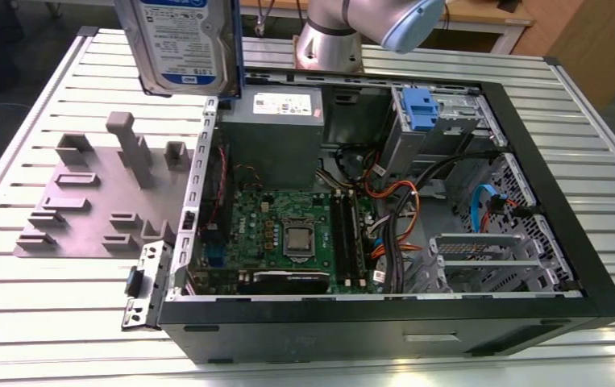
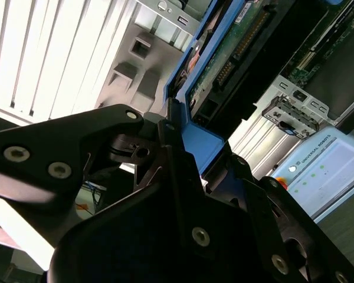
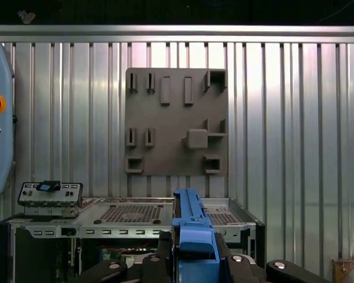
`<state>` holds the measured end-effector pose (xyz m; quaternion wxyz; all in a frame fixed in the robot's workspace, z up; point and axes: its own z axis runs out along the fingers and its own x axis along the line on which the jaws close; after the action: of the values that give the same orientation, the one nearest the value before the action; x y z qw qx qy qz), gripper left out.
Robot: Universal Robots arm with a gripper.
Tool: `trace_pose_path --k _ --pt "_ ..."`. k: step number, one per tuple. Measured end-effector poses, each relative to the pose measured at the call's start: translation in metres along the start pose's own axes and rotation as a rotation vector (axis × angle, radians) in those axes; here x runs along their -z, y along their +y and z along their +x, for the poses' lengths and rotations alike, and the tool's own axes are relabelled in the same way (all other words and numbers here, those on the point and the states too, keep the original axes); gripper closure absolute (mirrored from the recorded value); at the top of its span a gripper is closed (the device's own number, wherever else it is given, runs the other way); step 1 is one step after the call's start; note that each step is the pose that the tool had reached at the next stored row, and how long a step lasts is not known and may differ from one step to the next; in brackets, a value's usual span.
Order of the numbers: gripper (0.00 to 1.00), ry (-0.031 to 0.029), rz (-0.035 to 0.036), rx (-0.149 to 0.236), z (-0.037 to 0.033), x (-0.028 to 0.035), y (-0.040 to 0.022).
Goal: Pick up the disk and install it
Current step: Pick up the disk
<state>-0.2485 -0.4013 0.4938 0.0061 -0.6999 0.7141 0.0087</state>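
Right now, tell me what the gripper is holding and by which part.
The gripper holds the disk, clamped on the blue carrier bracket at one edge. In the exterior view the disk is in the air, outside the open computer case.

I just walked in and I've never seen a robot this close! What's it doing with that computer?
The silver robot arm has its black gripper shut on a flat silver-grey hard disk in a blue plastic frame. It holds the disk up in the air above the slatted metal table. The black computer case lies open on the table, so you can see its green circuit board. A grey plastic holder plate sits beside the case. The disk is not inside the case yet.
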Motion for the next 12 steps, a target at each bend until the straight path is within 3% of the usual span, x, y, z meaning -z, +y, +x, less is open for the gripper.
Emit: trace_pose_path --k 12 --pt "0.64 0.0 0.0 0.0 0.0 0.0 -0.0033"
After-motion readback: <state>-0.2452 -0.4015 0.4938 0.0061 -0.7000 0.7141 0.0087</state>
